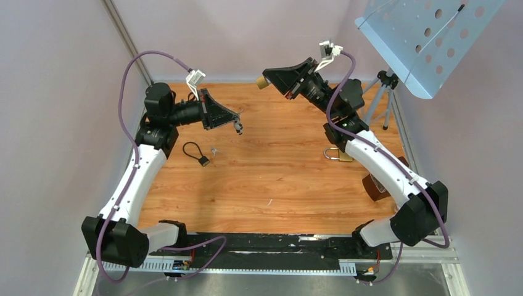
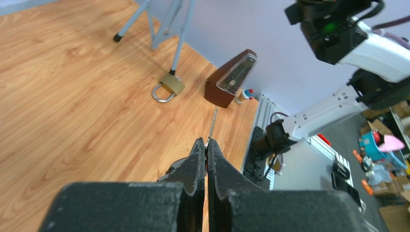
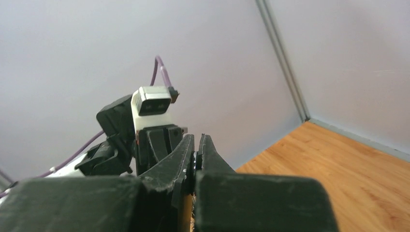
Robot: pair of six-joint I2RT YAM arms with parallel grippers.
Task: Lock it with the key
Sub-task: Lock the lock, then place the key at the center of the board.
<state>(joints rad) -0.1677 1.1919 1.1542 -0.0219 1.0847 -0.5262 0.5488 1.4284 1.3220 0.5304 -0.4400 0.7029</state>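
My left gripper (image 1: pixel 238 127) is shut on a thin silver key (image 2: pixel 212 123), held above the wooden table; in the left wrist view the blade sticks out past the closed fingertips (image 2: pixel 206 142). My right gripper (image 1: pixel 266 79) is raised at the back centre and is shut on a small brass padlock (image 1: pixel 261 82). In the right wrist view only a brass sliver of the padlock (image 3: pixel 187 214) shows between the closed fingers (image 3: pixel 197 140). The two grippers face each other, a short gap apart.
A second brass padlock (image 1: pixel 338 155) lies at the right, also in the left wrist view (image 2: pixel 170 85). A brown metronome (image 1: pixel 375 185) stands near it. A black cable lock (image 1: pixel 196 152) and small keys (image 1: pixel 214 150) lie at the left. A music stand tripod (image 1: pixel 385 92) stands back right.
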